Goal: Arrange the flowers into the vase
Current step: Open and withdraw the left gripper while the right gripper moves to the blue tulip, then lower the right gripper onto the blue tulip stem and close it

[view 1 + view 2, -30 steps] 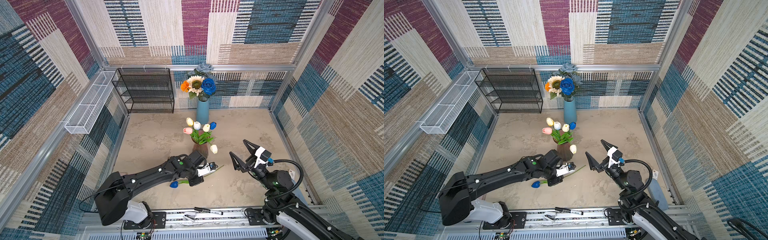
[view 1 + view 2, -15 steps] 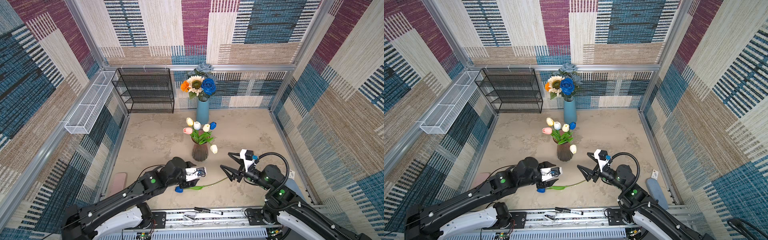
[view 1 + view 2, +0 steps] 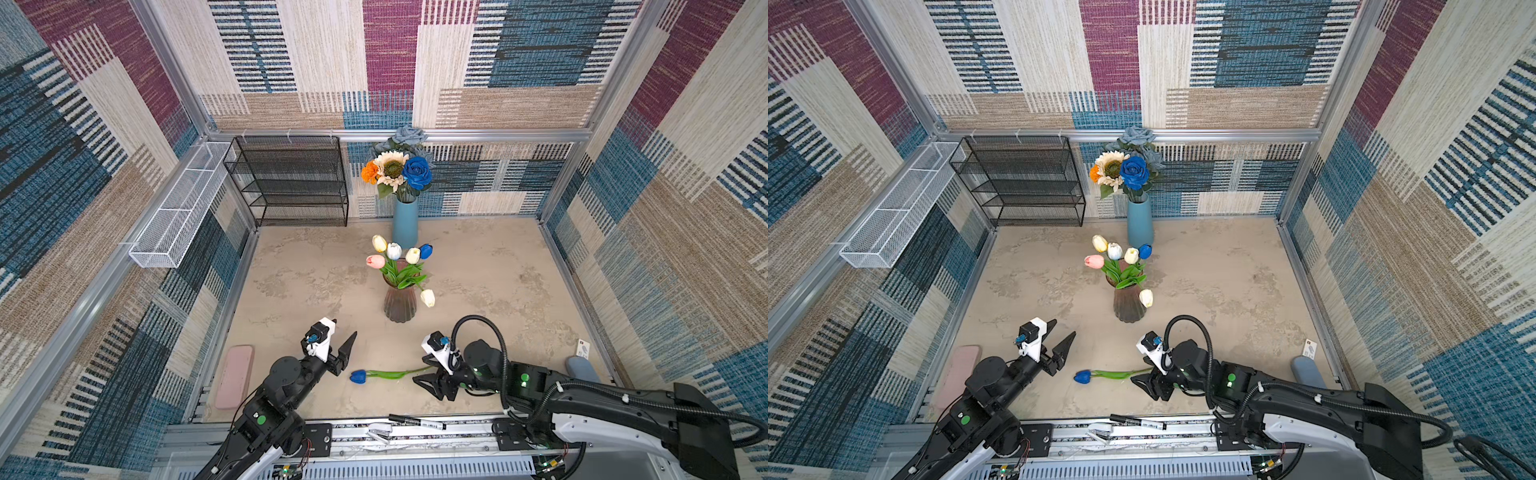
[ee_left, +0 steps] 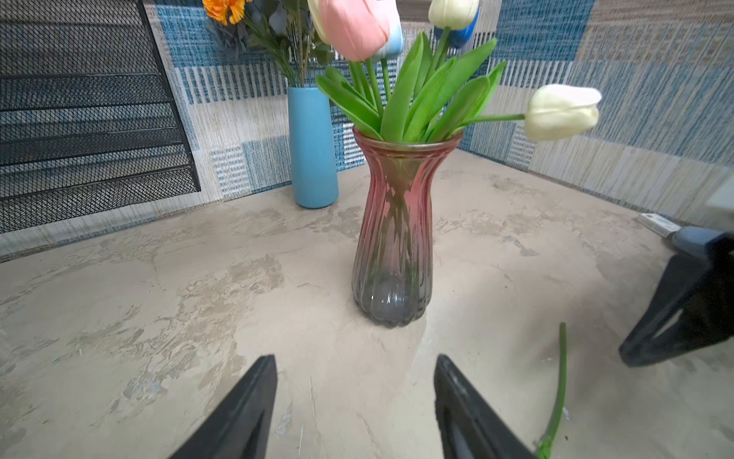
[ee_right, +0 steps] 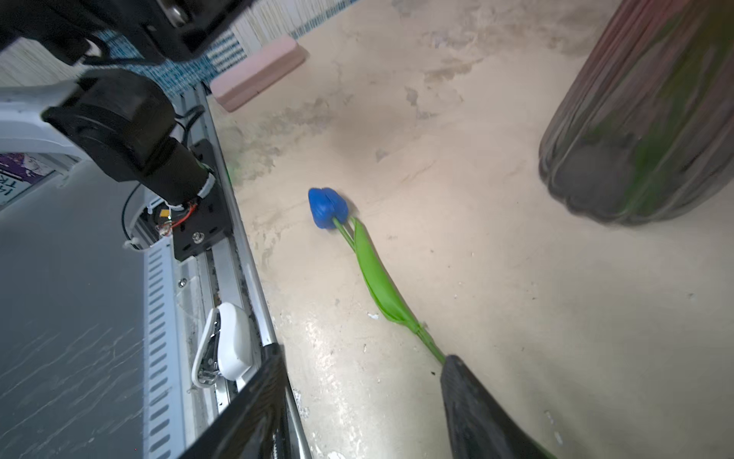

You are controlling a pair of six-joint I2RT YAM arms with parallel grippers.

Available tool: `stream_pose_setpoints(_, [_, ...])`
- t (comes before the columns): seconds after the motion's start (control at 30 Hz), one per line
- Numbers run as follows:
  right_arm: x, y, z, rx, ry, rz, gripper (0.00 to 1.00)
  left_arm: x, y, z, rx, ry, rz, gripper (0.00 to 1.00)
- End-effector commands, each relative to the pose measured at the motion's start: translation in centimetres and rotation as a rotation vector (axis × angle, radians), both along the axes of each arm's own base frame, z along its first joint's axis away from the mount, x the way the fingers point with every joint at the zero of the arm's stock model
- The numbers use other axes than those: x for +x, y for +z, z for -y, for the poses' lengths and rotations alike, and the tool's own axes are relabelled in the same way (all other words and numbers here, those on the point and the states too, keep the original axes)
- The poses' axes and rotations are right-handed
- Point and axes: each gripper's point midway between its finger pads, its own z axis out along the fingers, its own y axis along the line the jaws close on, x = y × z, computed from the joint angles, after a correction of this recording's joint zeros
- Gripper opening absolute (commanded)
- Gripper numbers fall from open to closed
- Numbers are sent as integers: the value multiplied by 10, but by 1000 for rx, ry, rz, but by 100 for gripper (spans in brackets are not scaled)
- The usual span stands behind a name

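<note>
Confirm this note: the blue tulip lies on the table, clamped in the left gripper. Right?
No. The left gripper is open and clear of the blue tulip, as both top views show; the tulip does lie on the table.

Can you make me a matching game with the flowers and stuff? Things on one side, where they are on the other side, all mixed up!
Things
1. loose blue tulip
2. cream sunflower
3. pink tulip
4. black marker

Places
a. in the tall blue vase
b. on the metal rail at the front
c. lying flat on the table
d. in the ribbed glass vase

Pairs: 1-c, 2-a, 3-d, 4-b
</note>
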Motion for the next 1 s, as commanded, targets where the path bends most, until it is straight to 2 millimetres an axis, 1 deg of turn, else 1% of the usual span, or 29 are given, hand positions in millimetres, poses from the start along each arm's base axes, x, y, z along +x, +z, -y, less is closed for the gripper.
stream_pose_setpoints(0.0, [2,-16,-13,-90,16,-60,64,-1,-6,-2,-39,10,-35,66])
stream_pose_setpoints(0.1, [3,-39,-18,-247,49,-99,63,-1,-11,1,-23,-6,-44,66])
stream_pose_setpoints(0.13, [2,-43,-18,-284,62,-109,63,-1,-12,2,-21,-10,-45,66])
stream_pose_setpoints(0.17, [1,-45,-20,-314,79,-125,64,-1,-13,3,-18,-16,-43,66])
stream_pose_setpoints(0.27, [2,-43,-33,-377,131,-152,65,-2,-14,4,-13,-26,-42,66])
stream_pose_setpoints(0.37, [2,-55,-36,-502,181,-185,65,-5,-16,5,-8,-40,-52,66])
stream_pose_setpoints(0.47, [-2,-71,-33,-611,249,-218,64,-6,-17,4,7,-41,-56,66])
stream_pose_setpoints(0.53, [-3,-77,-31,-654,286,-216,61,-7,-15,3,4,-41,-40,66])
stream_pose_setpoints(0.6, [-4,-82,-25,-702,315,-211,60,-8,-13,4,-6,-48,-27,66])
stream_pose_setpoints(0.73, [6,-83,-15,-756,321,-156,60,-9,-15,5,-9,-57,-24,67])
stream_pose_setpoints(0.8, [13,-90,-9,-790,315,-150,60,-8,-16,5,-10,-56,-23,67])
stream_pose_setpoints(0.87, [13,-97,-4,-816,329,-148,61,-9,-15,6,-13,-59,-16,67])
stream_pose_setpoints(0.93, [16,-100,-4,-818,335,-137,62,-8,-12,6,-16,-58,-9,67])
stream_pose_setpoints(0.97, [18,-101,-6,-814,336,-123,62,-8,-11,6,-15,-58,-4,67])
